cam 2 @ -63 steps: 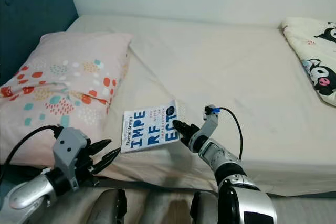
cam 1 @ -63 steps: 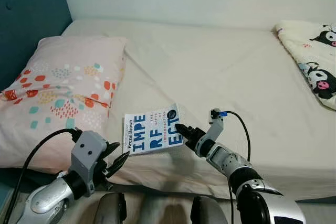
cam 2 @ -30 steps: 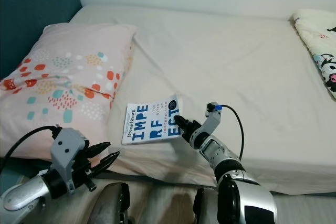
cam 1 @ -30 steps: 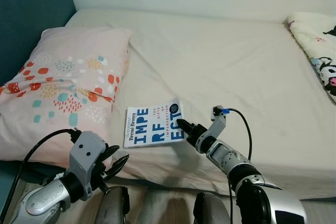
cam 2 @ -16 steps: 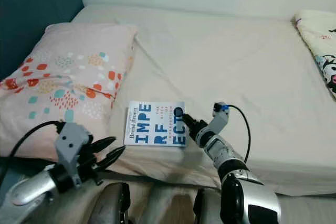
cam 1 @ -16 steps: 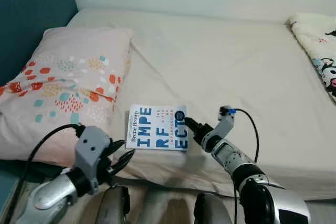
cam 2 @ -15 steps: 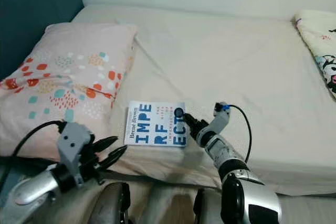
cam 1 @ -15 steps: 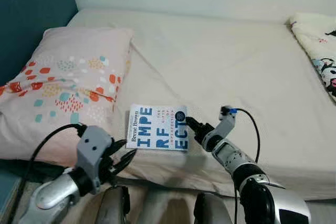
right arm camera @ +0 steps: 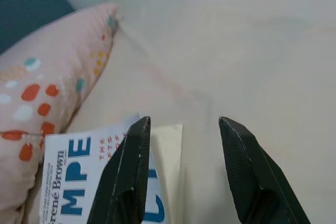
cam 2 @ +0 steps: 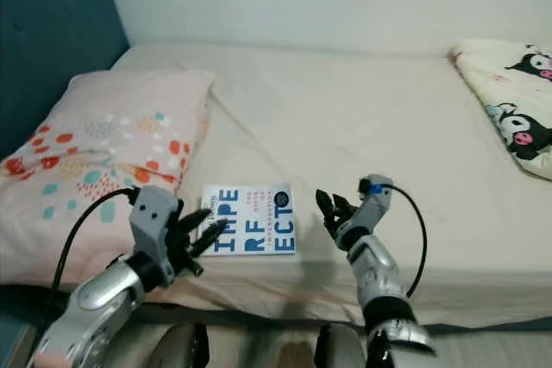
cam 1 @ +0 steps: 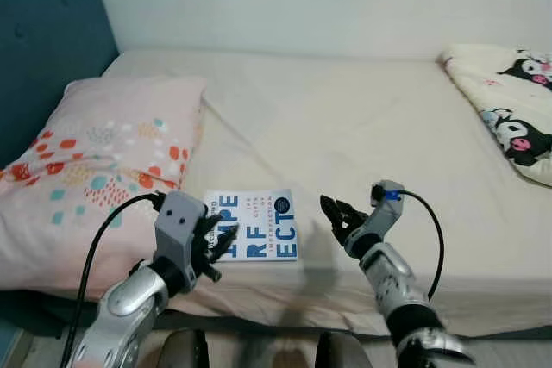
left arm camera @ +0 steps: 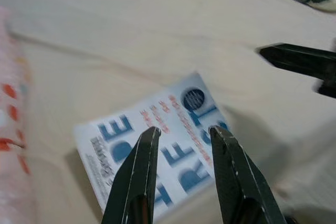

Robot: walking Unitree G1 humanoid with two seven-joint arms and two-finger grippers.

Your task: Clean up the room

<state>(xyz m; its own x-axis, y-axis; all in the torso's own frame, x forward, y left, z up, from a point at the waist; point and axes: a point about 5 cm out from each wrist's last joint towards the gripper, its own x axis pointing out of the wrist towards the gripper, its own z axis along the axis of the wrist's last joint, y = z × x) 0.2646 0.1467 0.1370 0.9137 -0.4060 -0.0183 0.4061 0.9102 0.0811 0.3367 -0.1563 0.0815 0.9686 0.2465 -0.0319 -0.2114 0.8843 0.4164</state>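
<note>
Flat on the bed (cam 1: 362, 118), book (cam 1: 256, 224) between both spread-fingered, seemingly empty grippers.

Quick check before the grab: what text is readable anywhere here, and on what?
"IMPE / RF / ECT", big blue letters on the white book cover.
"Brené Brown", on the cover's edge near the pillow, clearest in the right wrist view.
Small red lines and the dark round badge on the cover: too small to read.

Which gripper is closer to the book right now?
The left gripper: its tips overlap the book at its pillow-side edge, while the right gripper hangs apart beyond the opposite edge.
</note>
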